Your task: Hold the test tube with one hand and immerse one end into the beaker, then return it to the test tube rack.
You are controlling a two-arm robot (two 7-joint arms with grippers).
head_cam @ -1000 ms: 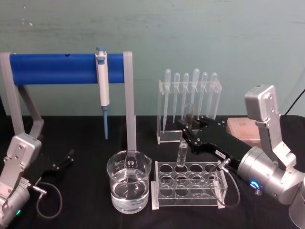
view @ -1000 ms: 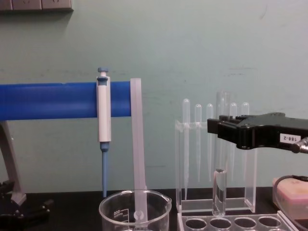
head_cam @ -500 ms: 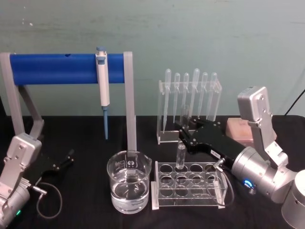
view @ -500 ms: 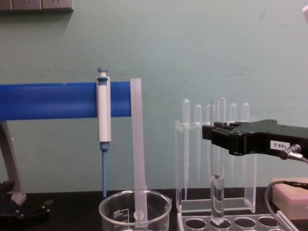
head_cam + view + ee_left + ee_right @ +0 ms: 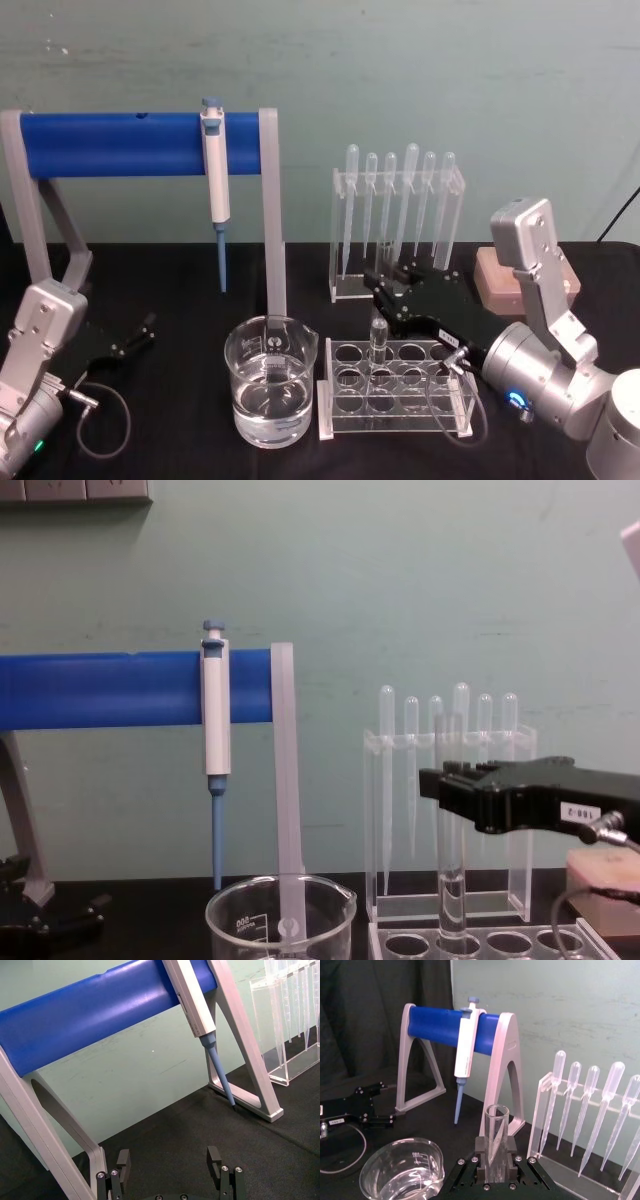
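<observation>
Right gripper point(image 5: 385, 292): reaching in from the right over the rack, its black fingers point(image 5: 481, 1154) clenching around the test tube just below the open rim.
Test tube point(image 5: 450, 850): standing upright in that grip, its rounded bottom sitting down in a back-row hole of the rack, second hole from the left in the head view.
Rack point(image 5: 330, 412): a clear plastic tube rack, sitting on the black table point(image 5: 180, 280) just to the right of the beaker.
Beaker point(image 5: 270, 395): standing apart from the tube, partly filled with clear liquid, white graduation marks showing on its wall in the chest view.
Left gripper point(image 5: 170, 1167): resting low at the left near the blue stand's foot, its two fingers spread wide with nothing between them.
Pipettor point(image 5: 215, 185): hanging tip-down from the blue bar of the stand point(image 5: 110, 145), behind the beaker.
Pipettes point(image 5: 400, 200): six of them lining up bulb-up in the clear holder behind the rack.
</observation>
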